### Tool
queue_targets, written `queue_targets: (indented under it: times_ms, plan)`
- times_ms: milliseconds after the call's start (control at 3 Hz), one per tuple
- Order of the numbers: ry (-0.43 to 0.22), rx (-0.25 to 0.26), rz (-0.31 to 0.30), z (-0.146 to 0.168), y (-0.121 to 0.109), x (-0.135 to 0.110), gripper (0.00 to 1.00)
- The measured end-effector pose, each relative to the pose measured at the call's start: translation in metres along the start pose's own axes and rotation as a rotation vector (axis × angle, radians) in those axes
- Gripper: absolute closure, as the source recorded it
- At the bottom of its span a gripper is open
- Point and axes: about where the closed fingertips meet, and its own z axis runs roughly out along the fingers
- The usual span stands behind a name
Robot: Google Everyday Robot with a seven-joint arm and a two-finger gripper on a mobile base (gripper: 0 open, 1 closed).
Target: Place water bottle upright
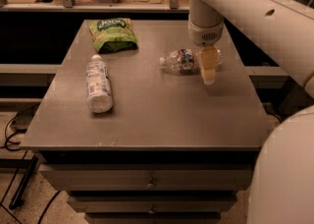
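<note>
water bottle (181,61): lying on its side toward the back right of the table (162,120), white cap pointing left, so not upright yet

gripper (208,68): hanging straight down from the arm, right at the bottle's base end and overlapping it from this angle. It's open, but I honestly can't tell whether it's touching the bottle at all

done so far: by my read, only the approach. The gripper is lined up at the bottle and nothing is lifted

still left: getting a hold, tipping the bottle onto its base, letting go without it toppling. So basically the whole job

bottle label: narrow dark band with blue and red in it, no words I can make out

other bottle (98,88): whitish one lying down on the left, well apart, big white printed label, print too fine to read

green bag (113,34): back left corner, white lettering across the front, but I can't read a brand name
</note>
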Motion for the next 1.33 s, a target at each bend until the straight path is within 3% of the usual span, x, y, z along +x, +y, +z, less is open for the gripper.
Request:
queue_targets:
  times_ms: [333,667,1000,1333]
  plan:
    - [-0.023,-0.03,-0.009,0.014,-0.002,-0.004,0.18]
    - [-0.04,-0.044,-0.038,0.02,0.0,-0.011,0.42]
    - [-0.082,-0.056,-0.027,0.018,0.002,-0.016,0.65]
    - [-0.214,-0.004,0.017,-0.025,0.0,-0.02,0.96]
